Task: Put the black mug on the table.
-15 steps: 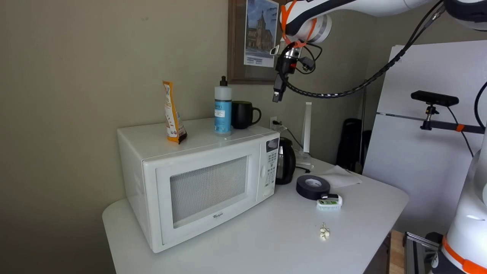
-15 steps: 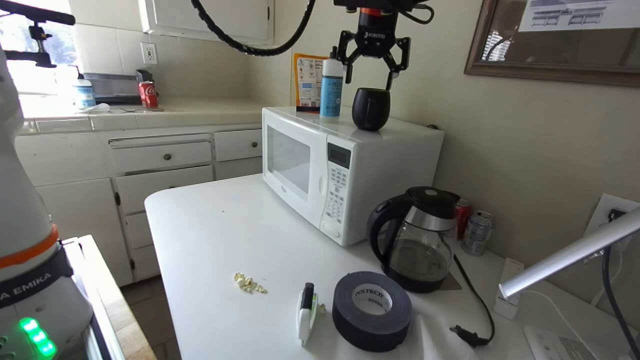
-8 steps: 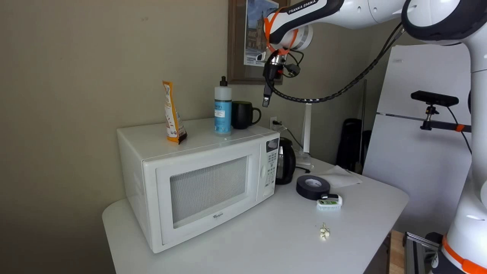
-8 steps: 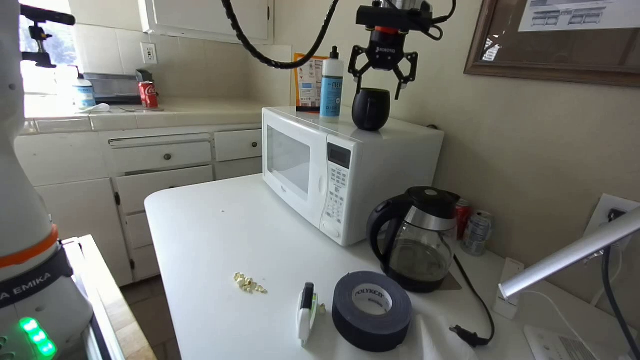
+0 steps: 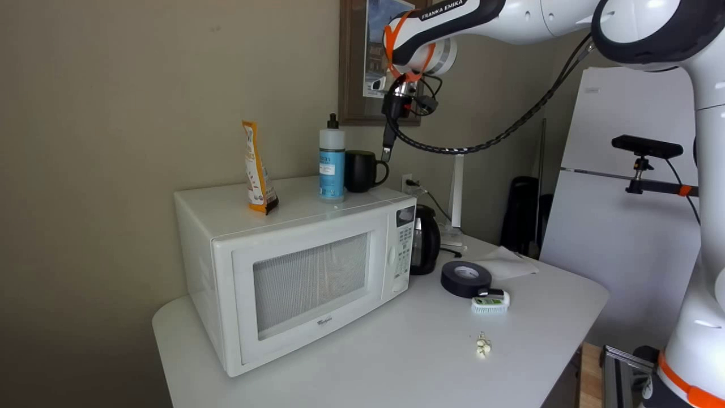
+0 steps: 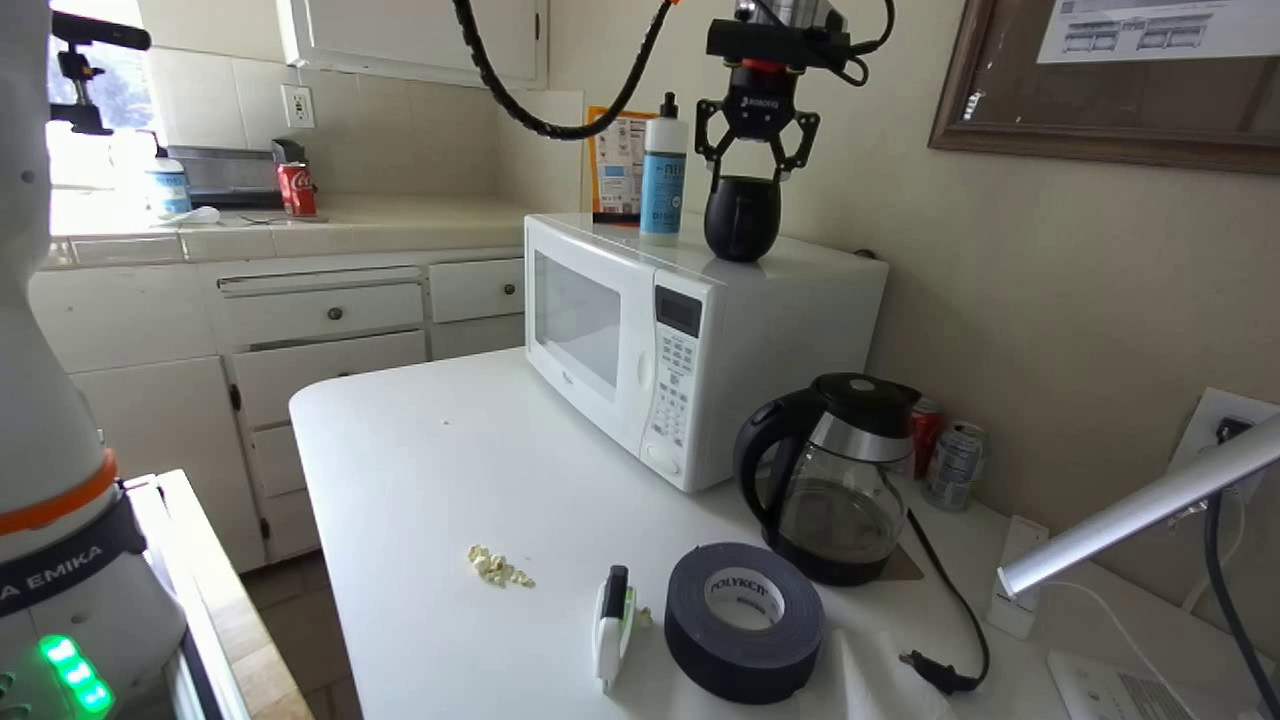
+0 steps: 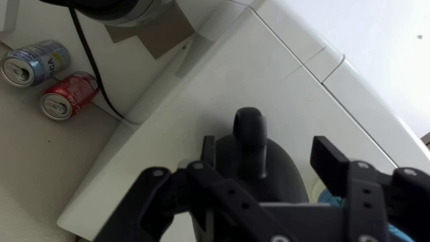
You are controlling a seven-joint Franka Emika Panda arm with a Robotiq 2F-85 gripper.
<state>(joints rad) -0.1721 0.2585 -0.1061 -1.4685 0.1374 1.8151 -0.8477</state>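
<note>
Black mug [image 6: 742, 222] on microwave [image 6: 700, 345], contents unclear

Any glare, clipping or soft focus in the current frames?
In an exterior view: window blown out, mug faintly mirrored on top of the glossy microwave; in the wrist view: table washed toward white, gripper dark and slightly soft.

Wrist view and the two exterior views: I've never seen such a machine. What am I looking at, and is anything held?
The machine is one robot arm ending in a two-fingered gripper. The exterior views watch from different places; the wrist view rides on the arm, looking down past the gripper. A black mug, a bottle and a bag sit on the microwave. The table bears that, plus a kettle, tape, a brush and popcorn. Nothing seems held: the mug shows between spread fingers.
</note>
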